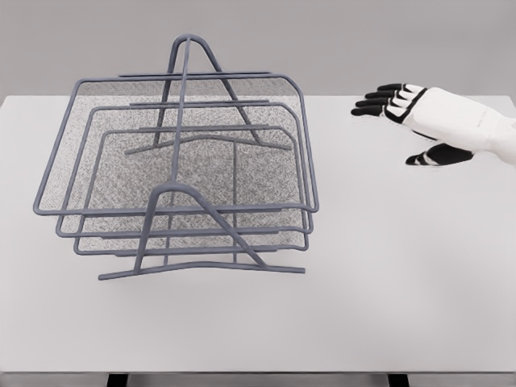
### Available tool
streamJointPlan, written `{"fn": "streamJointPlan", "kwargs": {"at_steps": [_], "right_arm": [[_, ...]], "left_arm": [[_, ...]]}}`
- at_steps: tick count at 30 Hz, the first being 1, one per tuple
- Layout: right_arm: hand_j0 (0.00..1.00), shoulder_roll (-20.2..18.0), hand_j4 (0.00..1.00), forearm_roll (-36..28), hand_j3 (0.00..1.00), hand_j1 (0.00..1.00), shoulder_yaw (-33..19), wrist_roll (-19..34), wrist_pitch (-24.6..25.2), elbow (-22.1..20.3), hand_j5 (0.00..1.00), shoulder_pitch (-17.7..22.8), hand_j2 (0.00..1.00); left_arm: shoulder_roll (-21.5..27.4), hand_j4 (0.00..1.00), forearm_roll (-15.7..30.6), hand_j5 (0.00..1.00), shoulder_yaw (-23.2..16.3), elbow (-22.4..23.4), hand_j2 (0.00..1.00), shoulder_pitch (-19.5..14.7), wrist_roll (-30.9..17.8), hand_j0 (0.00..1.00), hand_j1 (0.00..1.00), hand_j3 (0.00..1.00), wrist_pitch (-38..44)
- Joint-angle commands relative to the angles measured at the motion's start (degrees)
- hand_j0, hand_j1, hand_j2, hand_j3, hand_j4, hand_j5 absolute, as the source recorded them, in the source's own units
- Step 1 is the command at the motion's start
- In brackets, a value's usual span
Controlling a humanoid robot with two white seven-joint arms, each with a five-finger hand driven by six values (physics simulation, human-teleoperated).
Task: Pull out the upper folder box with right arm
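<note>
Standing left of centre on the white table (387, 306): grey wire-mesh three-tier folder rack (181, 173), uppermost grey mesh tray (97, 153) seated; judged light, stiff, snag-prone, best hooked by its right rim. Upper right, white right hand (415, 121) hovered, dark fingers (375, 102) spread, holding nothing

A grey wire-mesh three-tier folder rack (181, 173) stands on the left half of the white worktop (387, 282), its upper tray (97, 145) seated in the frame. The right robot hand (407, 121) hovers well apart to the rack's right, fingers (379, 98) spread toward it, holding nothing.
</note>
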Motion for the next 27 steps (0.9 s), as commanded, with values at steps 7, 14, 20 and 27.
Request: {"fn": "streamJointPlan", "kwargs": {"at_steps": [7, 14, 20, 27], "right_arm": [[1.0, 1.85, 1.0, -2.04, 1.0, 1.0, 17.59, 0.51, 0.14, 5.19, 1.0, -16.52, 1.0], [1.0, 4.48, 1.0, -1.51, 1.0, 1.0, 21.9, 0.51, 0.14, 8.27, 1.0, -19.07, 1.0], [1.0, 4.75, 1.0, -1.51, 1.0, 1.0, 30.68, 0.51, 0.14, 8.97, 1.0, -23.91, 1.0], [1.0, 4.4, 1.0, -0.63, 1.0, 1.0, 33.41, 0.51, 0.14, 9.23, 1.0, -23.47, 1.0]], "left_arm": [[0.0, 1.0, 0.02, 1.0, 0.02, -0.02, 1.0, 0.0, -0.01, 1.0, 1.0, 1.0, 0.0], [0.0, 1.0, 0.02, 1.0, 0.02, -0.02, 1.0, 0.0, -0.01, 1.0, 1.0, 1.0, 0.0], [0.0, 1.0, 0.02, 1.0, 0.02, -0.02, 1.0, 0.0, -0.01, 1.0, 1.0, 1.0, 0.0], [0.0, 1.0, 0.02, 1.0, 0.02, -0.02, 1.0, 0.0, -0.01, 1.0, 1.0, 1.0, 0.0]]}}
